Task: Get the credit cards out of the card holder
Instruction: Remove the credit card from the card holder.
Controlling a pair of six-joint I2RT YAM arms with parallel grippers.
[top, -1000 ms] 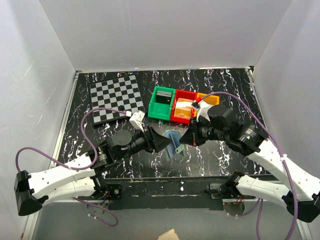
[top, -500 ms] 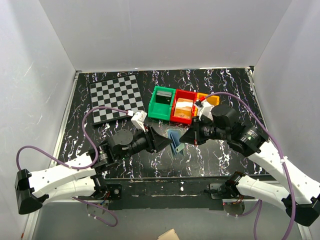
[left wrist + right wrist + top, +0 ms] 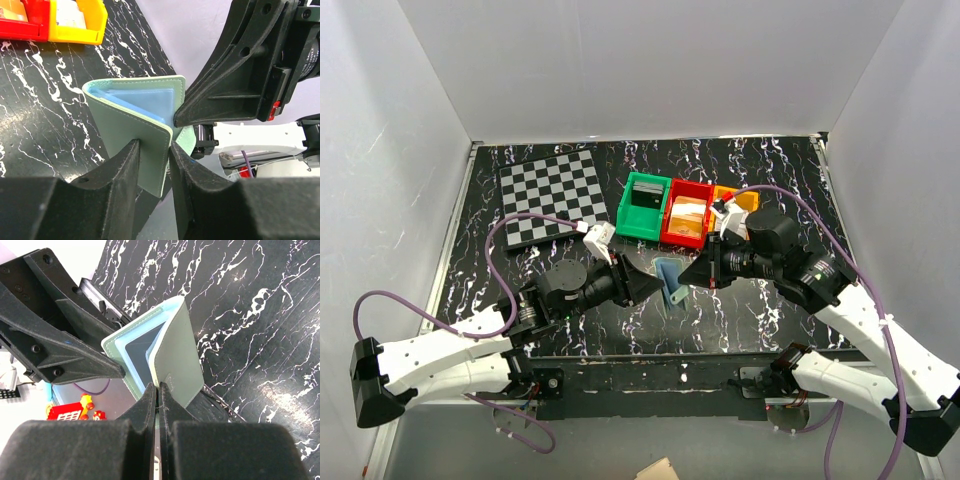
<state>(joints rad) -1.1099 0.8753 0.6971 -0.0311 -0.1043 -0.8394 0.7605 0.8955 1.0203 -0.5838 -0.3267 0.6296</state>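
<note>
The sage-green card holder (image 3: 667, 277) hangs open in a V above the middle of the table, held by my right gripper. My left gripper (image 3: 645, 283) is closing on one flap; in the left wrist view the flap (image 3: 135, 135) sits between my fingers (image 3: 152, 147), and the light blue pockets show inside. My right gripper (image 3: 692, 275) is shut on the edge of the other flap (image 3: 177, 360), with its fingers (image 3: 158, 387) pressed together on it. A dark card (image 3: 141, 356) sits in a blue pocket of the left flap. No other cards show.
A checkerboard (image 3: 552, 195) lies at the back left. A green bin (image 3: 643, 205), a red bin (image 3: 686, 220) and a yellow bin (image 3: 738, 197) stand in a row just behind the holder. White walls enclose the black marbled table.
Both grippers have hardly moved, with the holder between them. The holder sits in about the same place in the top view. The left gripper has closed further; the right grip is unchanged.
</note>
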